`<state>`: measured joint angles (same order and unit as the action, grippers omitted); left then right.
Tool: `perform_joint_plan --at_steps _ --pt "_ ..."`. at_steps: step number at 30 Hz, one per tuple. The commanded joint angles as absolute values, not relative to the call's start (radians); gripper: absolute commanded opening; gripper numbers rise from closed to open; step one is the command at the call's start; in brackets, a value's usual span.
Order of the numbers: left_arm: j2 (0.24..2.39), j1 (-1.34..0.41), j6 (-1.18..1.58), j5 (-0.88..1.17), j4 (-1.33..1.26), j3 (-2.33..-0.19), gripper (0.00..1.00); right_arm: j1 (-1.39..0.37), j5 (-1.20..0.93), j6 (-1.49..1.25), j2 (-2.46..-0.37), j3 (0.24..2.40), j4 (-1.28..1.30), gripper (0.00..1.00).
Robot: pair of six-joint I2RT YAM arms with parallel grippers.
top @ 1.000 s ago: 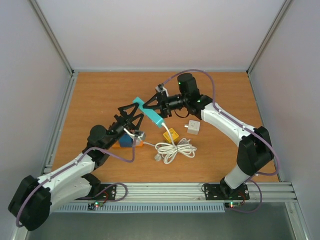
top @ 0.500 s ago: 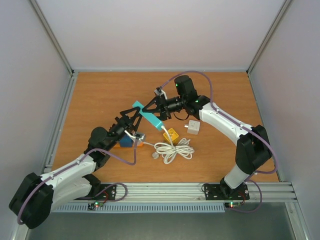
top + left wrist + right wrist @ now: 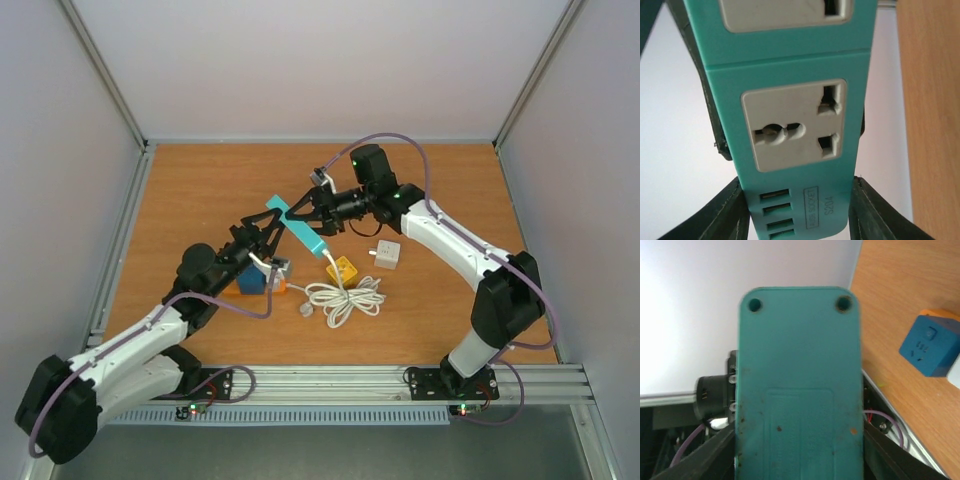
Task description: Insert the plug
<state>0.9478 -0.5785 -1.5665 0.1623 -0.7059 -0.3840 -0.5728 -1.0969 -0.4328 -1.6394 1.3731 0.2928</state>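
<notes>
Two grips: left gripper (image 3: 799,215), right gripper (image 3: 799,450) both pinch strip (image 3: 310,236), centre frame.
Tip: I'd keep socket (image 3: 795,132) steady.

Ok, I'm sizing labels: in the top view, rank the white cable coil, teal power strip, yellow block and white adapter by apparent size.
1. white cable coil
2. teal power strip, though it is lifted nearer the camera
3. yellow block and white adapter look alike; no ranking between them

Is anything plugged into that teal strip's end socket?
Empty: in the left wrist view the strip shows that socket with bare holes, nothing in them.
</notes>
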Motion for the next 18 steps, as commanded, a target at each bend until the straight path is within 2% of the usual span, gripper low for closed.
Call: perform_joint_plan --at_steps 1,2,5,9,13,18 --pt "0.857 -0.571 -1.504 0.131 -0.323 -0.553 0.01 -0.535 -0.943 -0.408 -1.603 1.409 0.467 0.85" --pt "0.85 -0.572 -1.473 0.131 -0.203 -0.595 0.01 -0.519 -0.877 -0.405 -1.59 1.417 0.488 0.98" --pt "0.85 -0.577 -1.403 0.148 0.178 -0.72 0.01 -0.459 -0.651 -0.4 -1.516 1.422 0.533 0.98" --pt "0.863 -0.6 -1.31 0.208 0.513 -0.878 0.01 -0.445 -0.372 -0.388 -1.413 1.43 0.568 0.98" --pt "0.88 -0.64 -1.223 0.304 0.738 -0.958 0.01 -0.438 -0.278 -0.39 -1.364 1.446 0.597 0.99" --pt "0.951 -0.783 -1.093 0.298 0.864 -0.973 0.01 -0.431 -0.243 -0.383 -1.363 1.448 0.629 0.98"
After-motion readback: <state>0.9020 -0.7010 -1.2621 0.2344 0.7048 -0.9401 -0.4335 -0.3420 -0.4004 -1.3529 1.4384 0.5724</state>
